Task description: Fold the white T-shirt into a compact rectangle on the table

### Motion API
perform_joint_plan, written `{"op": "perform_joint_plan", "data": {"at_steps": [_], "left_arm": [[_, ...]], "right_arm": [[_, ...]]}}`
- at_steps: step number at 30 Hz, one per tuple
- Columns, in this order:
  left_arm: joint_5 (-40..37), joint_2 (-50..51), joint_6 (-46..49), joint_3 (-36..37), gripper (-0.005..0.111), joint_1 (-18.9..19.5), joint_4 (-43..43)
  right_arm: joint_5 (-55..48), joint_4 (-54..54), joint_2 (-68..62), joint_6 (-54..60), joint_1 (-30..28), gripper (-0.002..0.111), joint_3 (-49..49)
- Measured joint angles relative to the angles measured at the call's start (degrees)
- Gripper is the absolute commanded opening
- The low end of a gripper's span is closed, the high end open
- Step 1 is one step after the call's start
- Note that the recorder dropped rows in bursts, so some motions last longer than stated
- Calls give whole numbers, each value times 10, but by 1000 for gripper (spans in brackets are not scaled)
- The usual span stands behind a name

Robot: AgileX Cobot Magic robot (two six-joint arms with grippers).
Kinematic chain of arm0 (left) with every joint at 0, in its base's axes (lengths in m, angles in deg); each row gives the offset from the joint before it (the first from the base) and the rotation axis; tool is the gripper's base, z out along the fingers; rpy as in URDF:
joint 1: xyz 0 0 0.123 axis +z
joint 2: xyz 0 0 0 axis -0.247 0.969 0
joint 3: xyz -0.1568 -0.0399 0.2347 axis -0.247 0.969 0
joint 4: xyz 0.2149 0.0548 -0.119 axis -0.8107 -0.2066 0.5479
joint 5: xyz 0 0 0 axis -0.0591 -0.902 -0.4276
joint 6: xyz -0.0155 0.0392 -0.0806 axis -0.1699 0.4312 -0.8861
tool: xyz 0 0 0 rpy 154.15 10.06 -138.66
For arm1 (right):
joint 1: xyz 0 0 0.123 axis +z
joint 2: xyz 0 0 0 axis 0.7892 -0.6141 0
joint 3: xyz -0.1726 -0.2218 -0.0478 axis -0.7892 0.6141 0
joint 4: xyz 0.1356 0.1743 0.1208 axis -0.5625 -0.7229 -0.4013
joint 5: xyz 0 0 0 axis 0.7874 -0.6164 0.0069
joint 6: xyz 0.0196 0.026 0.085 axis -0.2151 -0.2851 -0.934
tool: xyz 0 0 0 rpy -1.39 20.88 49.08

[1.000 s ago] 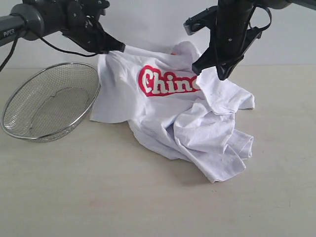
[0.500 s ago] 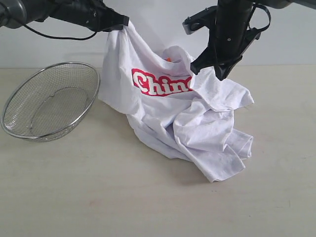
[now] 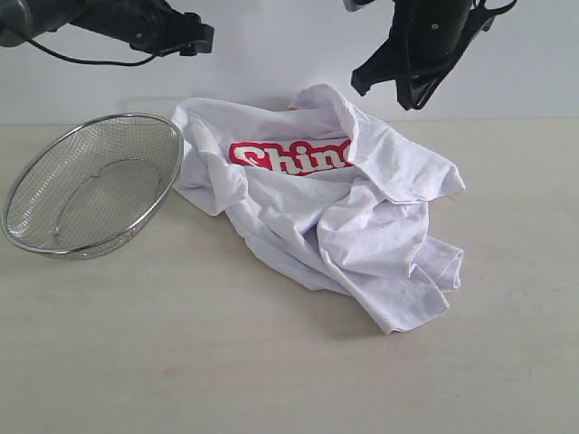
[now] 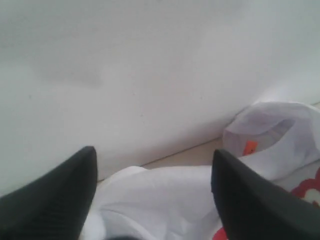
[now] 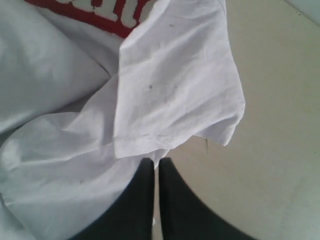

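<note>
The table [image 3: 181, 362] is the biggest thing here, pale and wide, with plenty of bare surface on the near side of the wire basket [image 3: 90, 181] and beyond the shirt on the side away from the basket.

The white T-shirt [image 3: 362, 226] lies in a crumpled heap on the table just beside the basket, its nearest edge against the rim or almost so. The red lettering faces up and is partly covered by a fold. It looks light, soft and limp, so it will likely sag and bunch wherever it is lifted. A pinch on a clear edge seems best, such as the sleeve hem [image 5: 175, 145] or a shoulder corner near the collar.

The basket crowds that side, so I judge that spreading the shirt away from it, toward the open table, is safer. A wall stands close behind both.

The left gripper [image 4: 152, 160] hangs high above the basket's far rim, fingers spread wide and holding nothing. The right gripper [image 5: 156, 162] hovers over the sleeve on the shirt's side away from the basket, fingers pressed together and empty.

A small orange neck tag [image 4: 249, 147] peeks from the collar.
</note>
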Motion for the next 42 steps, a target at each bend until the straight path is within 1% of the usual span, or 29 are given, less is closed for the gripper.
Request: {"op": "perform_joint_plan", "data": {"at_steps": [2,3,5,6,10,13,15,17,20,23,25,27,31,33,35,37,42], "left_arm": [[-13,-8,-13,-9,48,6,0],[-21,-14,-18,-11,36,8,0],[-56,-32,-23,-17,17,13,0],[-78,-42,-22,-18,5,14,0],[-196,-79,29,-21,4,15,14],[-294,-91,42,-23,4,7,32],[-341,-92,45,-23,4,-3,33],[-358,-92,40,-7,4,-17,33],[-368,-91,42,45,4,-45,21],[-374,-85,46,101,4,-73,-41],[-376,-83,41,133,4,-80,-60],[-376,-82,38,164,4,-80,-62],[-377,-82,56,232,4,-80,-24],[-377,-82,77,264,4,-87,4],[-373,-82,94,289,4,-100,27],[-351,-82,100,306,4,-117,33],[-282,-82,106,315,4,-160,40]], "right_arm": [[1,0,9,0,0,0,6],[3,0,15,0,0,0,15],[3,-2,30,0,0,0,43],[3,-4,37,0,0,0,64],[1,-17,56,0,0,0,152],[1,-31,72,0,0,0,211],[1,-42,88,0,0,0,246],[1,-59,103,0,0,0,271],[1,-98,124,6,0,0,316],[1,-122,134,15,0,0,359],[1,-127,136,17,0,0,381],[2,-137,136,17,0,0,401],[36,-154,137,19,0,0,426],[61,-156,137,19,0,0,437],[82,-164,138,20,0,0,447],[105,-172,138,21,0,0,458],[135,-186,137,26,0,0,463]]}}
